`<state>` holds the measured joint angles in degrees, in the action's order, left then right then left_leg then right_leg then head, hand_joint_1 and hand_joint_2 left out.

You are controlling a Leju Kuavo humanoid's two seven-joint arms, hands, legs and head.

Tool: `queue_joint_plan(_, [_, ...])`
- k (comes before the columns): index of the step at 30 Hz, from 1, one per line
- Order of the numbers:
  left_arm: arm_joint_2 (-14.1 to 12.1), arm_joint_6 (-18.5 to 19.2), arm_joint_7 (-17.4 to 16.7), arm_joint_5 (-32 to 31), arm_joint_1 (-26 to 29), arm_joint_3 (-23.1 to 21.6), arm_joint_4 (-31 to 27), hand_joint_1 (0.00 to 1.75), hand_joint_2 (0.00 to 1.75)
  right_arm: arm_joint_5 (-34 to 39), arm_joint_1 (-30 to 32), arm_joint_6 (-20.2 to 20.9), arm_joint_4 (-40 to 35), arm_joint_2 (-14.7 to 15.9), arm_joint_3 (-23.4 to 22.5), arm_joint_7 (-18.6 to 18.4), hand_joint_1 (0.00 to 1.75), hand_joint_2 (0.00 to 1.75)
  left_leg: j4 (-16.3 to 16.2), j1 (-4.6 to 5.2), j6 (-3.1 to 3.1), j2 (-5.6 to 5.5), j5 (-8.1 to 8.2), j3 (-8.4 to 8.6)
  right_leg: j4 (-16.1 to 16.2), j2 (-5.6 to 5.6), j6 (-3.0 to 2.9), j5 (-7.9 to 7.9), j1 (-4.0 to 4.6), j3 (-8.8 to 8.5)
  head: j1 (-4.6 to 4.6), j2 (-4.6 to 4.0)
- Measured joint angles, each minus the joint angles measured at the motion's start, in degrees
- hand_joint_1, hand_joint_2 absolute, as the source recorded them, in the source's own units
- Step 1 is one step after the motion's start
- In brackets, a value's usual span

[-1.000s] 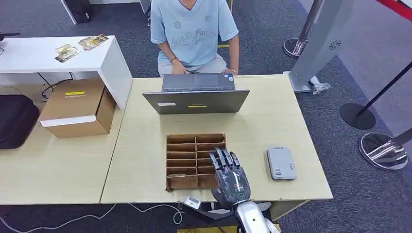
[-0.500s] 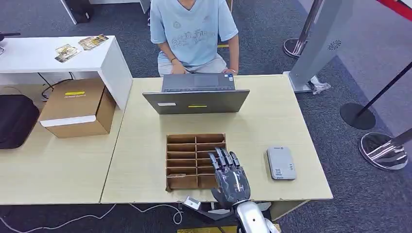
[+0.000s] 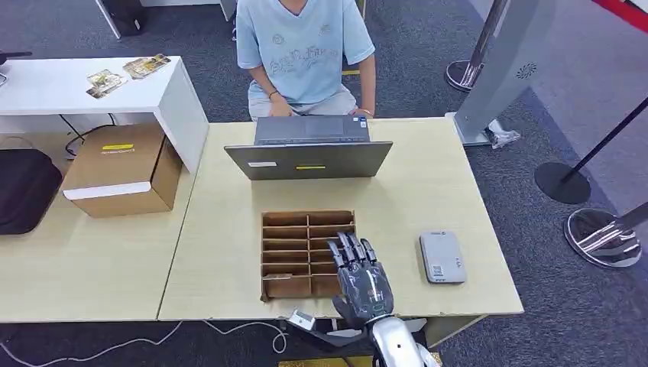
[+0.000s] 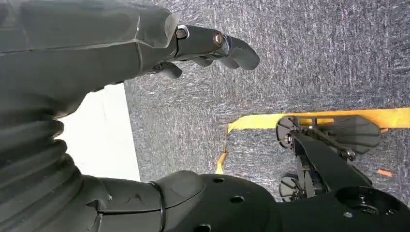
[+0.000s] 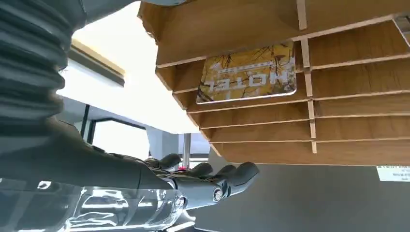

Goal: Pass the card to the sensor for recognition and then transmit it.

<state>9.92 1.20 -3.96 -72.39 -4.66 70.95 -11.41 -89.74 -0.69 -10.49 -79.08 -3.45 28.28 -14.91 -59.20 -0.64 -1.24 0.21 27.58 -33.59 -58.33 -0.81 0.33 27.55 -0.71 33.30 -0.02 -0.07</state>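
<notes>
Progress so far is basically nil: we've got the right hand (image 3: 361, 279) spread and empty over the slotted rack (image 3: 308, 253), the card (image 5: 249, 72) sits in a rack slot, sensor (image 3: 442, 257) right of the rack, untouched.

The left hand (image 4: 96, 53) hangs over grey carpet (image 4: 314, 53), fingers (image 4: 227, 43) nearly straight, holding nothing; a yellow floor line (image 4: 270, 121) runs nearby.

card (image 5: 247, 72): lower edge hidden behind rack (image 5: 270, 121) divider
person (image 3: 304, 50): head cut off by frame
sensor (image 3: 442, 258): label unreadable
</notes>
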Motion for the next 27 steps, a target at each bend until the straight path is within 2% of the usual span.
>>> queue_joint_plan(4, [0.0, 0.2, 0.0, -0.2, 0.0, -0.3, 0.0, 0.0, 1.75, -0.3, -0.6, 1.0, 0.2, 0.7, 0.9, -2.1, 0.0, 1.75, 0.0, 0.0, 0.0, 0.0, 0.0, 0.0, 0.0, 0.0, 0.0, 0.0, 0.0, 0.0, 0.0, 0.0])
queue_joint_plan(7, [-0.1, 0.2, 0.0, -0.2, 0.1, -0.3, 0.0, 0.0, 1.75, -0.3, -0.8, 0.7, 0.3, 1.2, 1.4, -2.3, 0.0, 1.75, 0.0, 0.0, 0.0, 0.0, 0.0, 0.0, 0.0, 0.0, 0.0, 0.0, 0.0, 0.0, 0.0, 0.0])
queue_joint_plan(13, [-0.1, 0.0, 0.0, -0.1, 0.1, -0.3, 0.0, 0.0, 1.75, 0.9, -0.9, -0.3, 0.4, 1.3, 1.5, -0.6, 0.0, 1.75, 0.0, 0.0, 0.0, 0.0, 0.0, 0.0, 0.0, 0.0, 0.0, 0.0, 0.0, 0.0, 0.0, 0.0])
queue_joint_plan(27, [-0.1, -0.1, 0.0, -0.1, 0.1, -0.3, 0.0, 0.0, 1.75, 2.0, -0.9, -1.1, 0.3, 1.3, 1.5, -0.1, 0.0, 1.75, 0.0, 0.0, 0.0, 0.0, 0.0, 0.0, 0.0, 0.0, 0.0, 0.0, 0.0, 0.0, 0.0, 0.0])
